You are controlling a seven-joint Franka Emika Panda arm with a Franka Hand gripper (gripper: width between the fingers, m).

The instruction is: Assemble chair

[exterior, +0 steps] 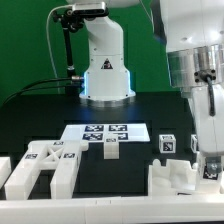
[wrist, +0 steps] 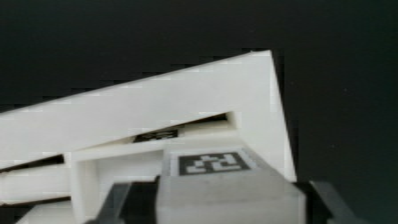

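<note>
Bright, even light from overhead in the exterior view. The black table (exterior: 30, 110) swallows it, while the white arm base (exterior: 105, 55) glares, a blue glow low on both its sides. Short, soft shadows sit under the chair parts (exterior: 45, 165). The picture is small and grainy, and the near arm (exterior: 200, 70) is out of focus. In the wrist view it's dimmer and soft all over: the white part (wrist: 196, 110) is washed pale, its tag (wrist: 214, 162) smeared, the fingers (wrist: 128, 203) dark blurs.

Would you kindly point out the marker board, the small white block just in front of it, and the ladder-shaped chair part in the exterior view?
marker board (exterior: 76, 132), exterior view, bare white end.
small white block (exterior: 111, 150), exterior view, front face.
ladder-shaped chair part (exterior: 62, 170), exterior view, long side bar.
</note>
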